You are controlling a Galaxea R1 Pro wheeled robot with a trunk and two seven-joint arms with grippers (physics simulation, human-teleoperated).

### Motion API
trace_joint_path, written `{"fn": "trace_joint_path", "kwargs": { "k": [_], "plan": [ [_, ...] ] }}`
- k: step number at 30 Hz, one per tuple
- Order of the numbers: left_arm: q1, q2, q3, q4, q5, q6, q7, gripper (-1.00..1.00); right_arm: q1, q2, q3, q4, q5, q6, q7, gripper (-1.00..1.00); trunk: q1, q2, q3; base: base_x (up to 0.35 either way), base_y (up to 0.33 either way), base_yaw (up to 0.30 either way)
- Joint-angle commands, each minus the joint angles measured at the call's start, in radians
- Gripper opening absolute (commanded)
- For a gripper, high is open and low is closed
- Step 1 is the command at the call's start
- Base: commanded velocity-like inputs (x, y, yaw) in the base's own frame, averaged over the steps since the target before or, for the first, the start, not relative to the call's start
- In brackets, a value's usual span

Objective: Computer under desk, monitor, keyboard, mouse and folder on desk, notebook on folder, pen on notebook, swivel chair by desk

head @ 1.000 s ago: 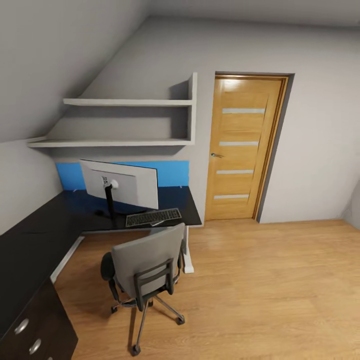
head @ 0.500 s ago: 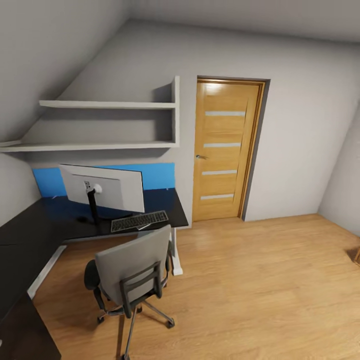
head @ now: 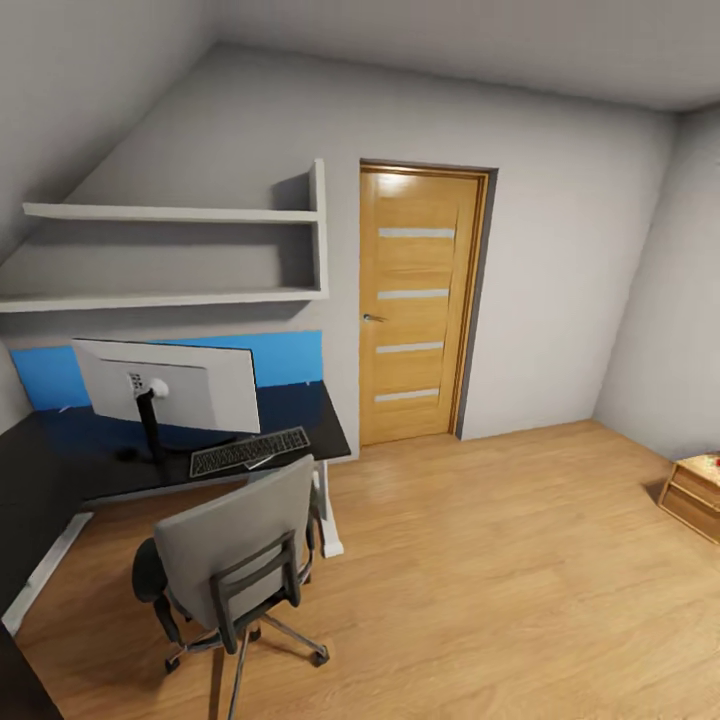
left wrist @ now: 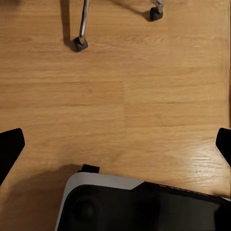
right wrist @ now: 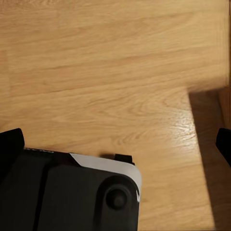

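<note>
Low at the left of the head frame, the table (head: 300,420) runs off the edge with the monitor (head: 170,385) standing on it, pale back toward the camera, and the keyboard (head: 250,452) lying just in front of the stand near the table's front edge. The chair (head: 235,545) sits close against that edge, back turned to the camera, so its seat is hidden; whether the folder lies there cannot be told, and mouse, notebook and pen are not made out. A wooden door (head: 415,300) fills the frame's centre and a low wood cabinet (head: 692,492) peeks in at the right edge. Both wrist views look straight down at bare floor (left wrist: 125,96) past the robot's own base; the left fingers (left wrist: 10,149) sit at opposite edges of their frame, spread wide on nothing, and the right fingers (right wrist: 12,144) are spread the same, also empty. The chair's castors (left wrist: 79,44) show at the top of the left wrist frame, so the base is near them. The likely trouble, I judge: driving on could nudge a castor and roll the chair away, perhaps spilling whatever is on the seat, and reaching over the tall backrest from behind could push the chair into the table and jog the keyboard.
</note>
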Motion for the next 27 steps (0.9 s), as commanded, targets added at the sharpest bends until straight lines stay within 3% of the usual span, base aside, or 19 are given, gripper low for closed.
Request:
{"fn": "trace_joint_path", "kwargs": {
  "k": [1, 5, 16, 27],
  "plan": [
    [0.0, 0.0, 0.0, 0.001, 0.003, -0.025, -0.001, 1.0, 0.0, 0.0, -0.001, 0.001, 0.005, -0.003, 0.001, 1.0, 0.0, -0.001, 0.001, 0.0, 0.0, -0.205],
    [0.0, -0.001, 0.001, 0.001, 0.002, -0.059, -0.002, 1.0, 0.0, 0.0, -0.001, 0.0, 0.005, -0.003, 0.001, 1.0, 0.0, -0.001, 0.004, 0.0, 0.0, -0.205],
    [0.0, -0.001, 0.0, 0.001, 0.002, -0.072, -0.003, 1.0, 0.0, 0.0, -0.001, 0.0, 0.005, -0.003, 0.001, 1.0, 0.0, -0.001, 0.016, 0.0, 0.0, -0.176],
    [0.0, -0.002, 0.0, 0.001, 0.002, -0.073, -0.004, 1.0, 0.0, 0.001, -0.004, 0.0, 0.004, -0.002, 0.001, 1.0, 0.0, -0.001, 0.019, 0.049, -0.01, -0.032]
  ]
}}
